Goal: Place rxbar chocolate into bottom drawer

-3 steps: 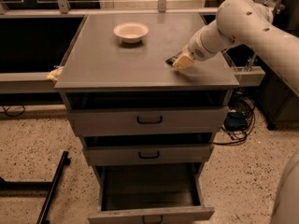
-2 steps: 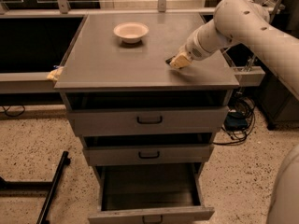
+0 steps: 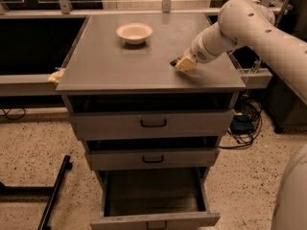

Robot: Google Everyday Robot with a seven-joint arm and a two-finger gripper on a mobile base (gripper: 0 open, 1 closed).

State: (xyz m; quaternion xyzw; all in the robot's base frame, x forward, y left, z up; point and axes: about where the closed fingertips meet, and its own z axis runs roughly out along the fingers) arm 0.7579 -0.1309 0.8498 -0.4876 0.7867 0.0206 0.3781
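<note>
My gripper (image 3: 182, 63) is low over the right part of the grey cabinet top (image 3: 120, 66), at the end of the white arm (image 3: 240, 18) that reaches in from the right. A small dark end of the rxbar chocolate (image 3: 174, 61) shows at the gripper's left tip. The rest of the bar is hidden by the gripper. The bottom drawer (image 3: 192, 220) is pulled open at the foot of the cabinet, and its inside looks empty.
A cream bowl (image 3: 135, 32) stands at the back of the cabinet top. The two upper drawers (image 3: 153, 123) are nearly shut. A yellowish object (image 3: 56, 75) sits by the top's left edge. A black bar (image 3: 53, 195) lies on the floor, with cables (image 3: 244, 123) at the right.
The gripper has shifted slightly to the left over the cabinet top, and the dark bar end stays at its tip. The drawers and the bowl have not moved.
</note>
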